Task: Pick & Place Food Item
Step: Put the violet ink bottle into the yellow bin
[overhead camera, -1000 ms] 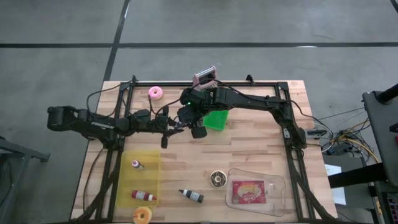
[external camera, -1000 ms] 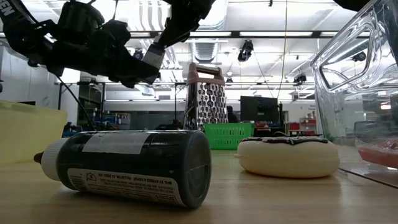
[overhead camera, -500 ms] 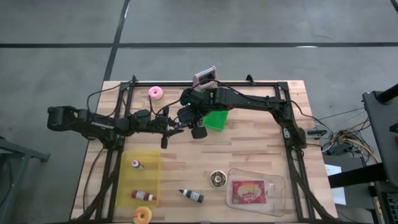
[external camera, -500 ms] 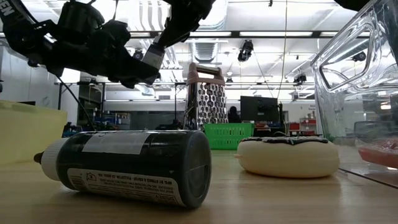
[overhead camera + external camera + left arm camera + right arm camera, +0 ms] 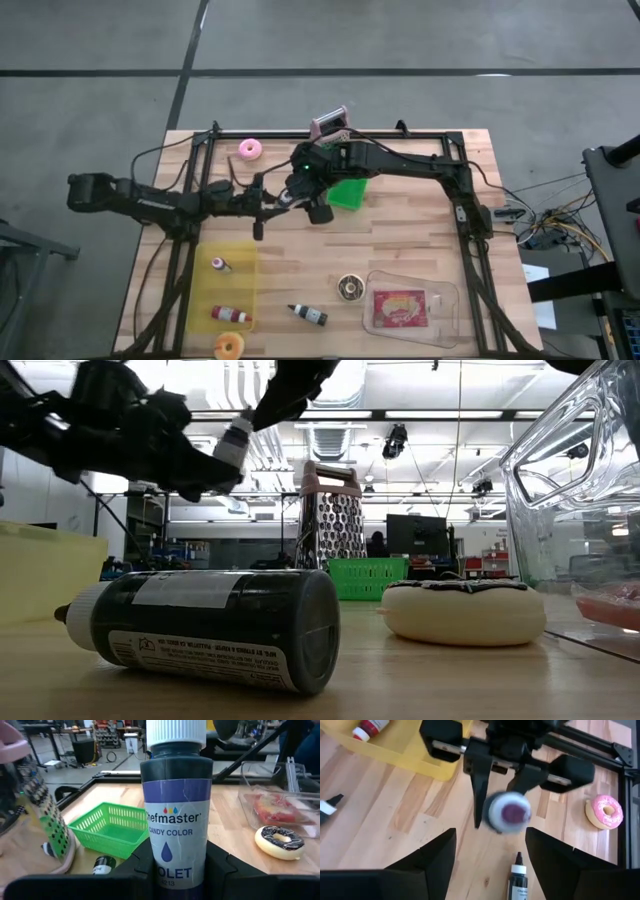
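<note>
My left gripper point(image 5: 175, 877) is shut on a dark bottle point(image 5: 176, 825) with a white cap and a violet "Chefmaster candy color" label, held above the table's middle. My right gripper point(image 5: 490, 865) is open just above it and looks down on the cap point(image 5: 509, 813), touching nothing. In the high view both grippers meet near the middle point(image 5: 290, 200). The low view shows the cap point(image 5: 232, 442) under the dark arm. A clear container point(image 5: 408, 308) with a red food item rests flat at the near right. My left gripper pinches the bottle's lower body point(image 5: 150, 865) between its two fingers point(image 5: 222, 870). The fingers come level from the table's left and lie across the bottle. The bottle stands about upright, cap up, lifted clear of the table.
A green basket point(image 5: 348, 192) and a pink-handled grater point(image 5: 330, 122) stand behind the grippers. A small black bottle point(image 5: 518, 880) lies on the table below them. Also here are a pink donut point(image 5: 250, 149), a yellow tray point(image 5: 230, 262) with bottles, a chocolate donut point(image 5: 350, 288), another black bottle point(image 5: 308, 315) and an orange donut point(image 5: 229, 346).
My left gripper has drawn back a little toward the table's left edge with the bottle, whose cap now stands farther from the right gripper's finger in the low view. The bottle stays upright and clear of the table.
</note>
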{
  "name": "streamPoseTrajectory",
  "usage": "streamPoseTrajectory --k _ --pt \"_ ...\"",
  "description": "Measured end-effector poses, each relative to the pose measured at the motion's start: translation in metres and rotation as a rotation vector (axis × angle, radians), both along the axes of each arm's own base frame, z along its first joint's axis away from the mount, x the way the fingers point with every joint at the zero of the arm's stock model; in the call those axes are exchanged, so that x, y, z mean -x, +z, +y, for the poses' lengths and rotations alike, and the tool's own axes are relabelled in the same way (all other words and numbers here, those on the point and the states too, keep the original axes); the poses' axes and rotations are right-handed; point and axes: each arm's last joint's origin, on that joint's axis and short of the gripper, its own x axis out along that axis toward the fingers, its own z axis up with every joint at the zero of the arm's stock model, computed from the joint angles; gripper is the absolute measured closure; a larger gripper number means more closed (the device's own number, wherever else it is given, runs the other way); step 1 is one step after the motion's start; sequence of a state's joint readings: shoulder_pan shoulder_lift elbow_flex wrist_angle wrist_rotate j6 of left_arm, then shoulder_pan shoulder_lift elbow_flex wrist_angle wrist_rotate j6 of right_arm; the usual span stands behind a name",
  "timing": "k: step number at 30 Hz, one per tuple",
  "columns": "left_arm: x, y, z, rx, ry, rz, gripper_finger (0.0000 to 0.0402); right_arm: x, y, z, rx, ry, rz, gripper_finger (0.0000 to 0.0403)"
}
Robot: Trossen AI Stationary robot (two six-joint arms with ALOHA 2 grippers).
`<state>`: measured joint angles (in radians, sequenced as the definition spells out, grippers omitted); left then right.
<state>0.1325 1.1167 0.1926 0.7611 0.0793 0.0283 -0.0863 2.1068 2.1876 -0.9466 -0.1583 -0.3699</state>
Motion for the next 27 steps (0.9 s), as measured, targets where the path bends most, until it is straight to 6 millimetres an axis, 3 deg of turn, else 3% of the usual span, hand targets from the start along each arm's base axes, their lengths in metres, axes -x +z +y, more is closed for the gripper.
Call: streamPoseTrajectory --k 8,15,27 --pt "0.029 -0.005 -0.022 0.032 0.015 -0.029 0.0307 0.003 0.012 0.016 0.007 0.038 -0.049 0.0172" --pt "0.046 -0.008 -0.049 -0.005 0.028 -0.040 0.0307 -0.006 0.016 0.048 -0.032 0.164 -0.178 0.0172" --pt "0.075 -0.001 -0.088 -0.064 0.080 -0.008 0.0307 -0.019 -0.020 0.097 -0.051 0.277 -0.291 0.0172"
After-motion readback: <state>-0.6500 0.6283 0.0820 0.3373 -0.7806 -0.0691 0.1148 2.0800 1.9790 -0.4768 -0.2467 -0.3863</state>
